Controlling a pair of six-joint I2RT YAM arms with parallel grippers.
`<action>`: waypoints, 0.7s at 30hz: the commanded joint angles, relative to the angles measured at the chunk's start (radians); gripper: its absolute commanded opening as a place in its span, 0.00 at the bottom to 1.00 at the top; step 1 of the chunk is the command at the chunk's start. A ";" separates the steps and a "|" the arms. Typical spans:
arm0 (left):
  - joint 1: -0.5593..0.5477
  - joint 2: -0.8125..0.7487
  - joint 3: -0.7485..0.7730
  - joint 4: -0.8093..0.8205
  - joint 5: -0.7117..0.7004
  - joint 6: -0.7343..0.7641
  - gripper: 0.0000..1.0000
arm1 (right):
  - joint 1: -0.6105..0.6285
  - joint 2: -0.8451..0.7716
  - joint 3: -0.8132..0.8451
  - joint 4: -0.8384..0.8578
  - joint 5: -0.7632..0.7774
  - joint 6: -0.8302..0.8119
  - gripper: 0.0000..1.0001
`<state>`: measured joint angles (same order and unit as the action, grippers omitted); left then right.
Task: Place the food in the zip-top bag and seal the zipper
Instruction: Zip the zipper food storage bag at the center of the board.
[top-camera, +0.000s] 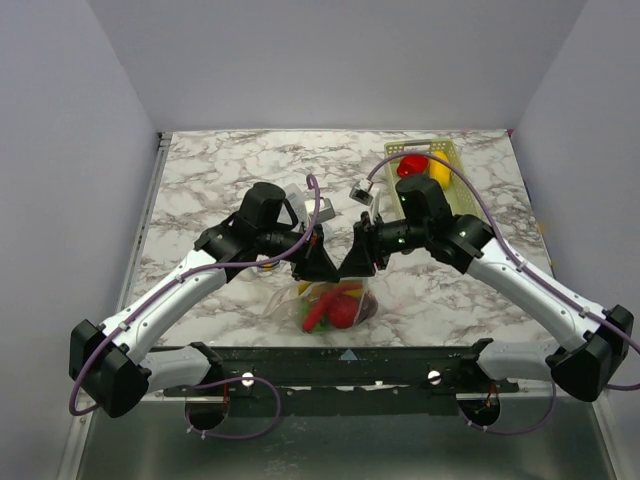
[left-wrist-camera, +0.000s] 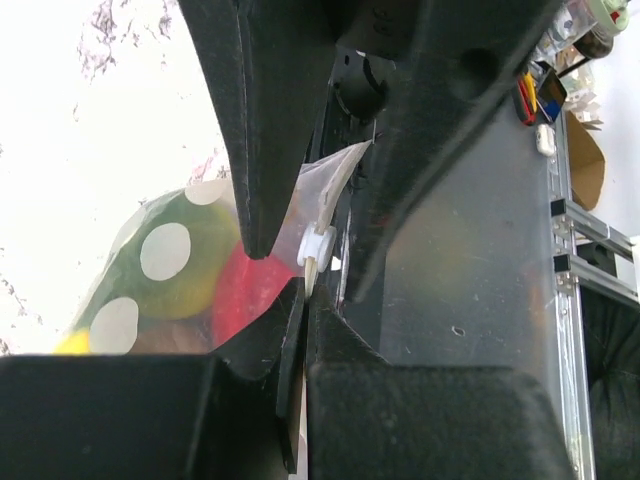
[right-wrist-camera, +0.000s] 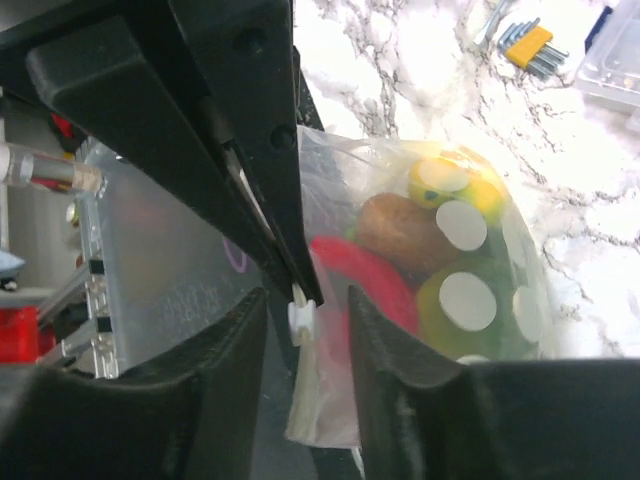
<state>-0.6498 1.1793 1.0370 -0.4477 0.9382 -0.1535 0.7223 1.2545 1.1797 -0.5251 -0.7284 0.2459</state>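
The left hand (top-camera: 332, 270) is clamped on the zipper (left-wrist-camera: 325, 205) at the mouth of the zip-top bag (right-wrist-camera: 335, 190). Facing it, the right hand (top-camera: 350, 268) is parted, its fingers straddling the white slider (right-wrist-camera: 300, 318) (contact unclear). Just below both, the food (top-camera: 335, 308) fills the bag, near the marble surface's (top-camera: 220, 170) front edge.

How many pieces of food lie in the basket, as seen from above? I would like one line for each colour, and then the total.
Red food: 1
Yellow food: 1
Total in the basket: 2 in view; the right arm covers part of it.
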 joint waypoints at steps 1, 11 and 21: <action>0.003 -0.011 0.010 0.070 0.029 -0.006 0.00 | 0.016 -0.100 -0.001 -0.065 0.156 0.007 0.46; 0.005 -0.007 0.014 0.078 0.047 -0.017 0.00 | 0.016 -0.185 0.021 -0.177 0.212 -0.046 0.47; 0.004 -0.018 0.005 0.085 0.052 -0.020 0.00 | 0.016 -0.130 0.044 -0.113 0.107 -0.062 0.32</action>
<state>-0.6491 1.1801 1.0370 -0.4053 0.9401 -0.1696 0.7322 1.1114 1.1881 -0.6537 -0.5697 0.2028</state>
